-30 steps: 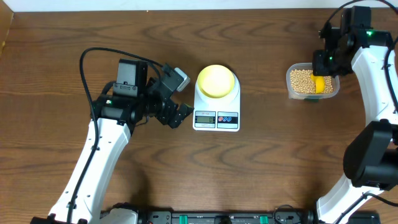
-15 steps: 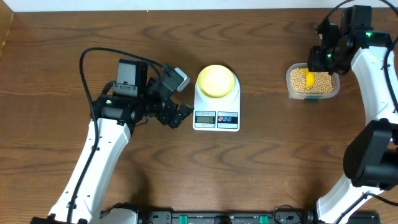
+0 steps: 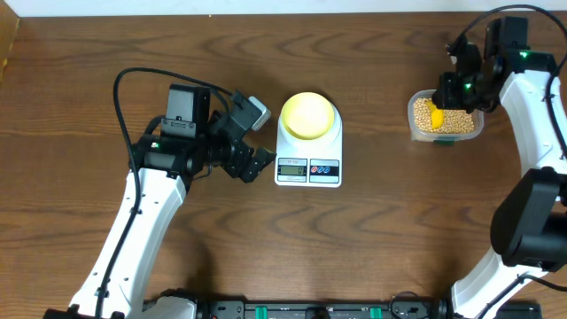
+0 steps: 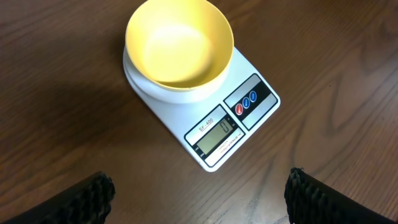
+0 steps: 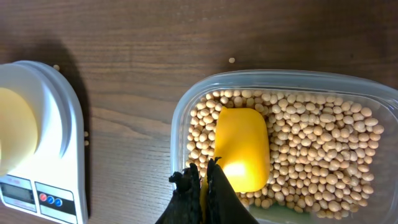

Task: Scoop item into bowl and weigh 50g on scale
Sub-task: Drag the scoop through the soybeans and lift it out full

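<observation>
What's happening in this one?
The right gripper is shut on the yellow scoop, whose head lies in the beans inside the clear container. The left gripper hangs open near the scale, holding nothing. The bowl sits on the scale, empty.

1 bowl [image 3: 308,115], 1 scale [image 3: 308,170] with 3 buttons [image 4: 240,108], 1 scoop [image 5: 241,149], 1 container [image 5: 179,118] of uncountable beans [image 5: 323,143]

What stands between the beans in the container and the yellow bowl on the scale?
Nothing visible. Only bare table lies between the container, where the scoop sits in the beans, and the bowl on the scale.
</observation>
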Available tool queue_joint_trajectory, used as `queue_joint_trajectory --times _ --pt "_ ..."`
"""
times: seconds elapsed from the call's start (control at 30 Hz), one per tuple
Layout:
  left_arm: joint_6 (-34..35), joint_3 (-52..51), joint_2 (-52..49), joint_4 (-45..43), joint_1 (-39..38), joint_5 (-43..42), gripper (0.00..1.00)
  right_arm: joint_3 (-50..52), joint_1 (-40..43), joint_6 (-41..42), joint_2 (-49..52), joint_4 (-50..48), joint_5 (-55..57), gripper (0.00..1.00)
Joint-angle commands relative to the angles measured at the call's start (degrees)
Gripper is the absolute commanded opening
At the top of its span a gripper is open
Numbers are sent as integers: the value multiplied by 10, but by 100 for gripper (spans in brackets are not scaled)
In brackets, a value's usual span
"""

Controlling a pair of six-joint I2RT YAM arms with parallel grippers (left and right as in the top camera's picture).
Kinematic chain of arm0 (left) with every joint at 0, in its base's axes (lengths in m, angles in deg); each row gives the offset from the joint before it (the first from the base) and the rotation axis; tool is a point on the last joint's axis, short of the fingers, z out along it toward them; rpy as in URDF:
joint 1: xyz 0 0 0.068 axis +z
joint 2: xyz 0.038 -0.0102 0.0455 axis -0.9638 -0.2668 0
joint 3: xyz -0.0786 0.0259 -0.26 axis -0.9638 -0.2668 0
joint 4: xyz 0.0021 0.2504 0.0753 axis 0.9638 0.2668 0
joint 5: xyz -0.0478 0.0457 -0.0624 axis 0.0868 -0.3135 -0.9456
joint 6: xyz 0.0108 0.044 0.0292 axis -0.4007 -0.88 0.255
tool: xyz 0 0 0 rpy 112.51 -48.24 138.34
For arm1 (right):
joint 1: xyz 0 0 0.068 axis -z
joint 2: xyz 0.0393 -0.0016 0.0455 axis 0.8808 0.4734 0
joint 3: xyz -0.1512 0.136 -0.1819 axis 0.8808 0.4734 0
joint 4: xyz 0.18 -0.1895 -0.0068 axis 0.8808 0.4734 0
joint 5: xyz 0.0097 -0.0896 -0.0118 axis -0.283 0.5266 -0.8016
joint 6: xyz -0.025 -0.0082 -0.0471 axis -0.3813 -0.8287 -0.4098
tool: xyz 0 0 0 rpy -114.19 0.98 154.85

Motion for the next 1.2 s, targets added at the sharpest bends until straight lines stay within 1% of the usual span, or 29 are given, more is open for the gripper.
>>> queue_joint_trajectory --times 0.0,0.13,0.63,0.9,1.17 --pt "-10 5 6 0 1 -11 90 13 7 7 1 3 -30 1" --pt "-10 5 6 0 1 -11 90 13 15 7 1 3 -38 1" --pt "-10 5 6 0 1 -11 90 13 97 6 1 5 -163 1" --pt "-10 5 6 0 1 -11 90 12 132 7 1 4 -170 1" --pt "-10 5 6 0 1 -11 90 12 158 7 1 -7 -220 1"
